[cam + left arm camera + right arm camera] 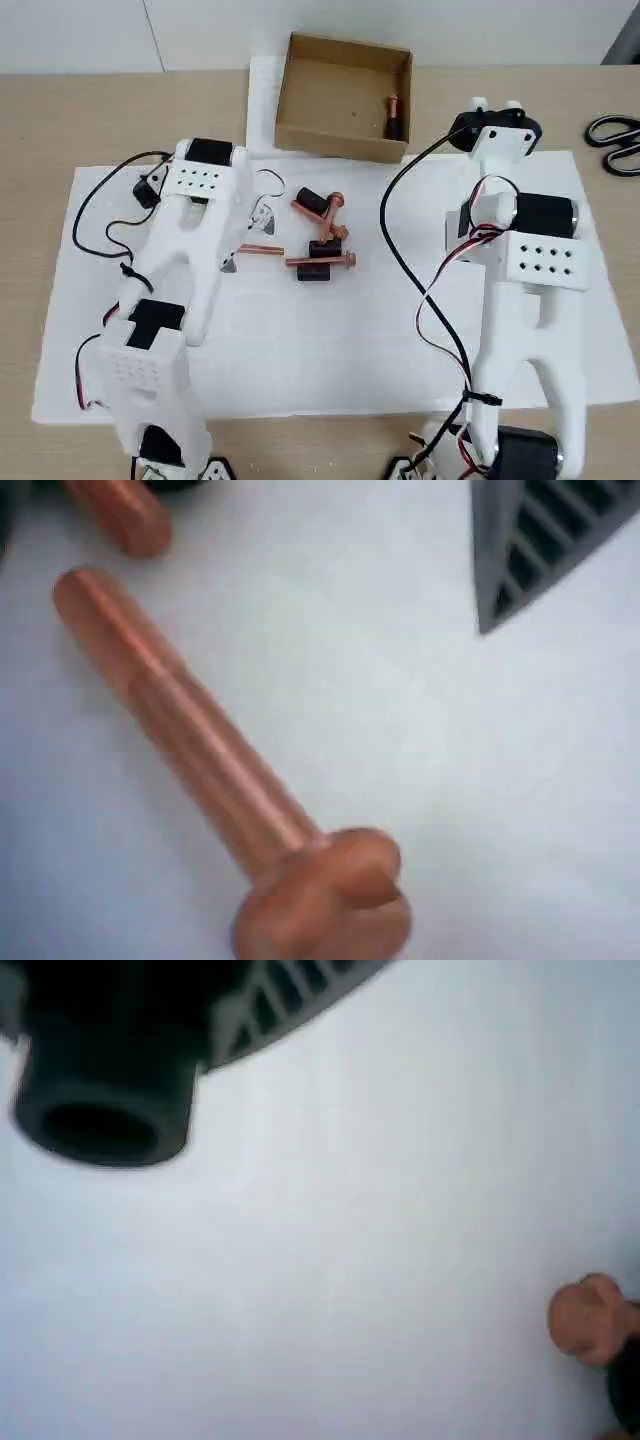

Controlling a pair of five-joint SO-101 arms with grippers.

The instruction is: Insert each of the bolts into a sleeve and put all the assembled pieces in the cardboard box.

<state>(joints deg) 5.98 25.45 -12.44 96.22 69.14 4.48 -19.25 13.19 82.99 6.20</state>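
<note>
Counter (60, 120) w/ white sheet (330, 340), two arms, loose parts (322, 235) mid-sheet.
Box (340, 140) at back, one sleeved bolt (393, 118) inside by a side wall. L pincer (238, 258) near a lone bolt (190, 730), apart from it; R pincer (255, 1010) beside a sleeve (100, 1100). Grip of either: can't tell.

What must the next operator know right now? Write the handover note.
Left claw: open, over a loose bolt lying on the white sheet.
Right claw: shut on a black sleeve, held above the sheet.
Done: one assembled piece lies in the cardboard box.
To do: join the loose bolt with the held sleeve, then box it along with the pieces clustered mid-sheet.
</note>
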